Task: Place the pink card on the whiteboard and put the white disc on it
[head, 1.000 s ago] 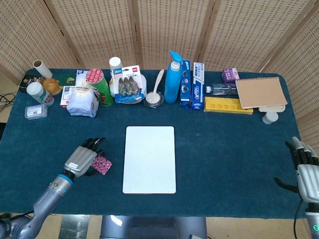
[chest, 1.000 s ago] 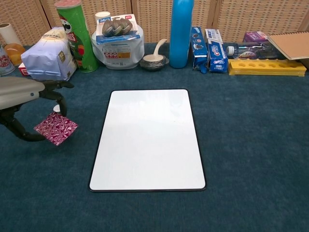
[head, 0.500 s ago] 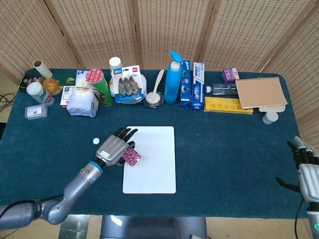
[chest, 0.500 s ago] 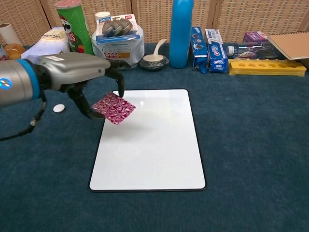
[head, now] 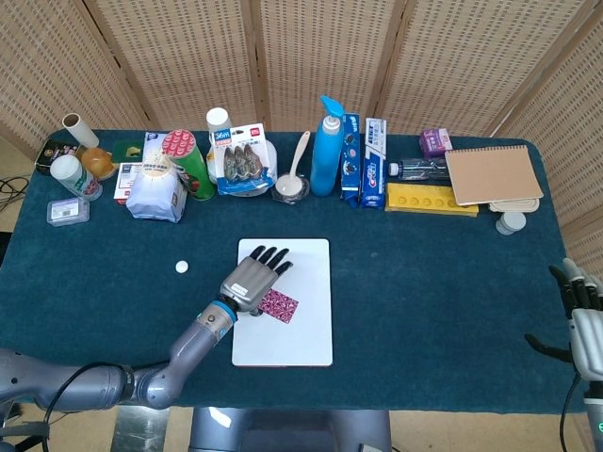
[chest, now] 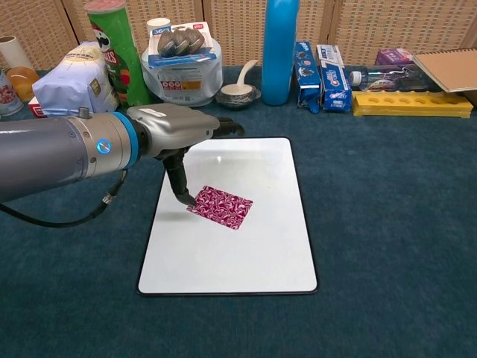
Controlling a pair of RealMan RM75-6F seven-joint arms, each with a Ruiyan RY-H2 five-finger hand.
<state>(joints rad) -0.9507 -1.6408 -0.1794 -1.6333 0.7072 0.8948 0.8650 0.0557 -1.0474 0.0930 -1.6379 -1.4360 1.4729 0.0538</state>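
Over on the left, the left hand (chest: 175, 130) hovers low above the white board (chest: 261, 253), fingers spread and a fingertip touching the patterned magenta packet (chest: 220, 206) lying flat there, seemingly just set down, while the right hand (head: 586, 325) waits open at the table's right edge.

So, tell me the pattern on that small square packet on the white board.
Magenta packet with white swirls; chest view.

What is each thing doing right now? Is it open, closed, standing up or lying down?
Patterned packet: lying flat on the board, thumb tip touching its edge.
White board: flat on the table.
Left robot hand: over the board, fingers spread.
Right robot hand: open, holding nothing.
Blue bottle: upright, capped.
Notebook: closed.
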